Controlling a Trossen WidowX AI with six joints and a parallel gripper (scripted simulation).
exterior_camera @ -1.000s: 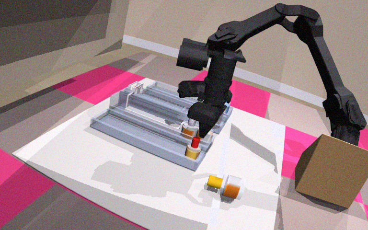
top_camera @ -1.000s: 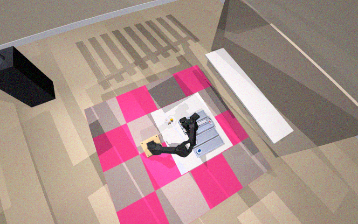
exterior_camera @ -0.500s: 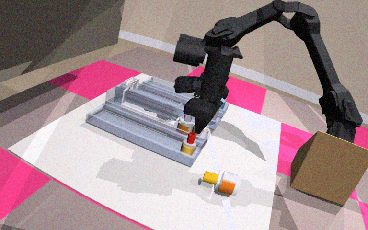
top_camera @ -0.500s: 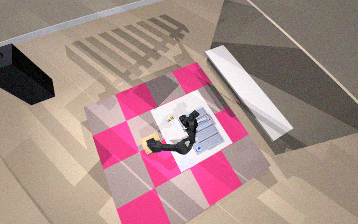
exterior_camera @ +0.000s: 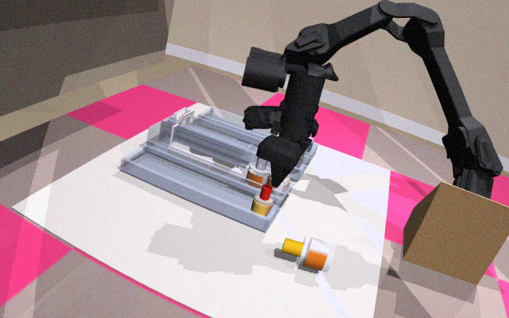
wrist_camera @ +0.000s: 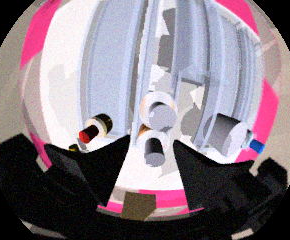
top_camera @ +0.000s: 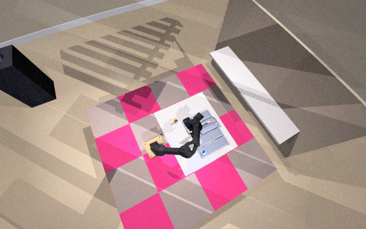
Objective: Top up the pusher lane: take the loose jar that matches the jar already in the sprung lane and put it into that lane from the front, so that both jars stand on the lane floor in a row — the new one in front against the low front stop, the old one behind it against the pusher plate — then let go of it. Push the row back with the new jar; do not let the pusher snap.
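My gripper (exterior_camera: 276, 184) (wrist_camera: 152, 140) is open, low at the front of the sprung lane (wrist_camera: 169, 47). The front jar (wrist_camera: 154, 154) (exterior_camera: 283, 183) has a grey cap and an orange label. It stands upright between the fingers, with a gap to each in the wrist view. The old jar (wrist_camera: 157, 109) (exterior_camera: 256, 177), also grey-capped with an orange label, stands upright close behind it. The pusher plate's contact with the old jar and the low front stop cannot be made out clearly.
A red-capped jar (exterior_camera: 262, 205) (wrist_camera: 101, 125) stands in the neighbouring lane. A blue-capped jar (top_camera: 203, 151) (wrist_camera: 226, 135) stands in a lane on the other side. A yellow-capped jar (exterior_camera: 316, 256) (top_camera: 174, 121) lies on its side in front of the lanes.
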